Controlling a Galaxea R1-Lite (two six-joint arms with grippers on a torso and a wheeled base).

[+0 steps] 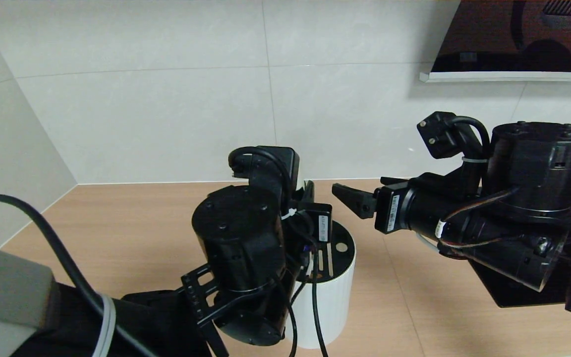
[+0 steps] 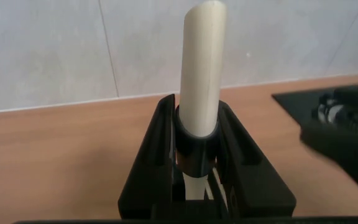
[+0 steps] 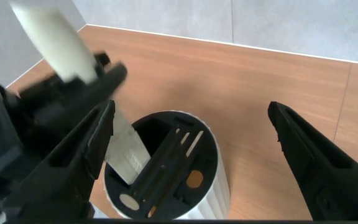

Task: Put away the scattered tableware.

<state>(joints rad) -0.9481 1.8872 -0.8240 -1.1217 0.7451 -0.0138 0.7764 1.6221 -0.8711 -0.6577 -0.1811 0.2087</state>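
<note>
Knife lowered into holder

Backed by tiled wall (image 1: 166, 99) at 12 o'clock, hood edge (image 1: 513, 77) at 1 o'clock. Black flat panel (image 1: 513, 292) on table (image 1: 132, 223), at 3 o'clock of white ribbed holder (image 1: 332, 297). Holder at 6 o'clock in head view, half hidden behind left arm. Right jaws spread wide, hovering above holder, apart from it. Left jaws pinching knife (image 2: 201, 68) at black collar under cream handle. Pale blade down inside opening of holder's slotted black top.

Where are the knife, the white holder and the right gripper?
knife (image 2: 202, 68): left wrist view, cream handle.
white holder (image 1: 337, 297): head view, ribbed side wall.
right gripper (image 3: 191, 107): right wrist view, midway between open fingertips.
</note>
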